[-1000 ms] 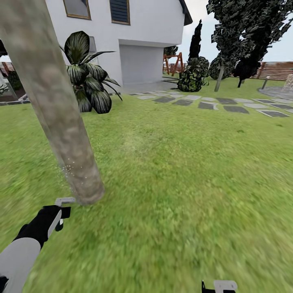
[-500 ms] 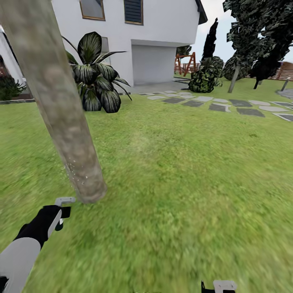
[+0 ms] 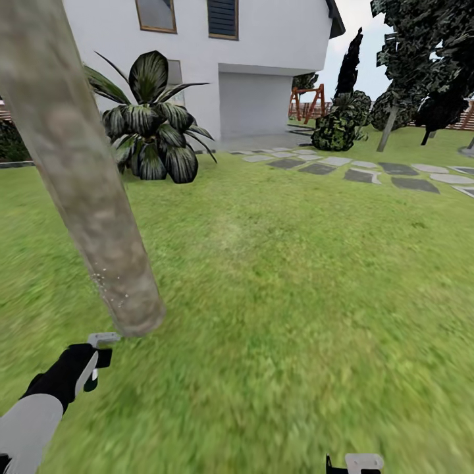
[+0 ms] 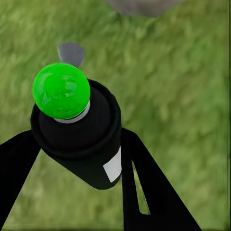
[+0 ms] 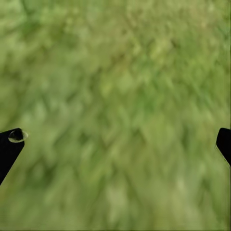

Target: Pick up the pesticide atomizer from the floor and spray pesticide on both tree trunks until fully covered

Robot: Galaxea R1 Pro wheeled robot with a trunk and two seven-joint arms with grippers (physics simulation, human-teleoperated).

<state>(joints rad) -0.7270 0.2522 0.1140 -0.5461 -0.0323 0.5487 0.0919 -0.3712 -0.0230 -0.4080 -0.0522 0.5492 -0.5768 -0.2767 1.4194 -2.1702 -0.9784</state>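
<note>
While the head camera looks down over the lawn (image 3: 296,316), the scene reads as follows.

Left end effector (image 3: 95,359): clenched on the pesticide atomizer (image 4: 79,137), its two dark fingers (image 4: 149,187) pressed against either side of the black body.

Pesticide atomizer: a black cylinder with a bright green ball on its tip and a small white label on its side, as the left wrist view shows it; it sits between the left end effector's fingers. In the head view little of it can be made out past the black glove-like hand and a light-grey finger.

Tree trunk (image 3: 79,178): thick, pale grey-brown and mottled, leaning, its foot planted in the grass just ahead of the left end effector and slightly to that end effector's right. The grey base of the trunk (image 4: 142,6) also appears beyond the atomizer's tip in the left wrist view.

Pesticide (image 3: 108,289): a scatter of tiny whitish specks on the lower trunk, just above and ahead of the left end effector.

Right end effector (image 3: 355,464): released, fingertips spread wide apart in the right wrist view with blurred grass (image 5: 120,120) between them.

Beyond the left end effector: a broad-leaved dark plant (image 3: 151,125), then a white house (image 3: 263,39) with a garage door.

Far ahead of the right end effector: grey stepping stones (image 3: 368,172), a round bush (image 3: 339,125), a slim dark cypress-like tree (image 3: 349,59) and a larger tree with dark angular foliage (image 3: 428,46).
</note>
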